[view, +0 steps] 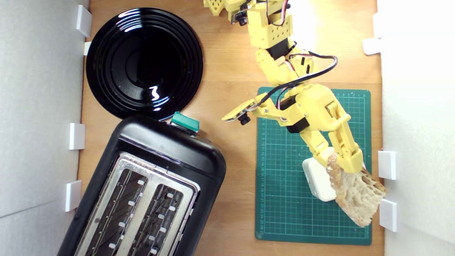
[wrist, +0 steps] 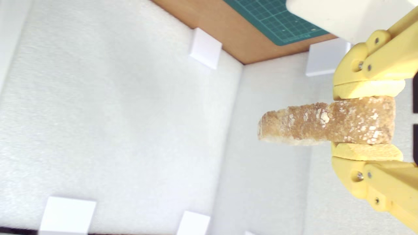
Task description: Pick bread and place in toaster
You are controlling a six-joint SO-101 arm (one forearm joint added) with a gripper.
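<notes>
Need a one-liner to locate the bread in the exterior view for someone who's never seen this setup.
Find the green cutting mat on the exterior view's right. At its right edge the yellow hand grips the bread, clamped between both fingers in the wrist view. It is tan, holey and brown-crusted, unlike the smooth white block beside it.

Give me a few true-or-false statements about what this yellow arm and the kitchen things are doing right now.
1. The hand is shut on the bread. True.
2. Both toaster slots already hold bread. False: both slots look empty.
3. The black plate has nothing on it. True.
4. The bread hangs over the toaster. False: it is over the green mat's edge, at the exterior view's right, far from the toaster.
5. A white block sits on the mat beside the bread. True.
</notes>
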